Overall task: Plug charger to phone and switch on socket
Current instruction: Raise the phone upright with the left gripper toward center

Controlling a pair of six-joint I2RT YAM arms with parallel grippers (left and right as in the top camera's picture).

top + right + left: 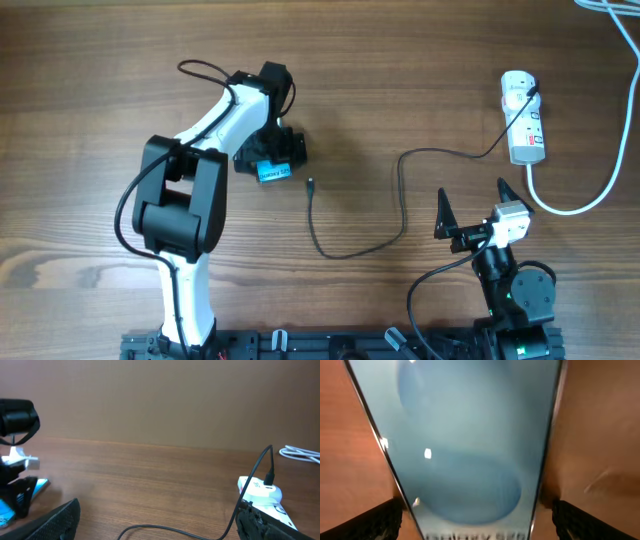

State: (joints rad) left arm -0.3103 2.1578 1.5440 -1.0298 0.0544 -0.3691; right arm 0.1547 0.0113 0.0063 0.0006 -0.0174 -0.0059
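Observation:
The phone, with its turquoise-blue screen, lies flat on the wooden table and fills the left wrist view. My left gripper is low over it and open, one finger on each long side of the phone with bare table showing at its edges. The charger, a thin black cable, runs from the socket in a loop to its plug tip, just right of the phone. My right gripper stands open near the front right, and the cable loops past on its left.
A thick white cord leaves the socket and curves off at the table's right edge. In the right wrist view the socket stands close at the right and the left arm's gripper at the far left.

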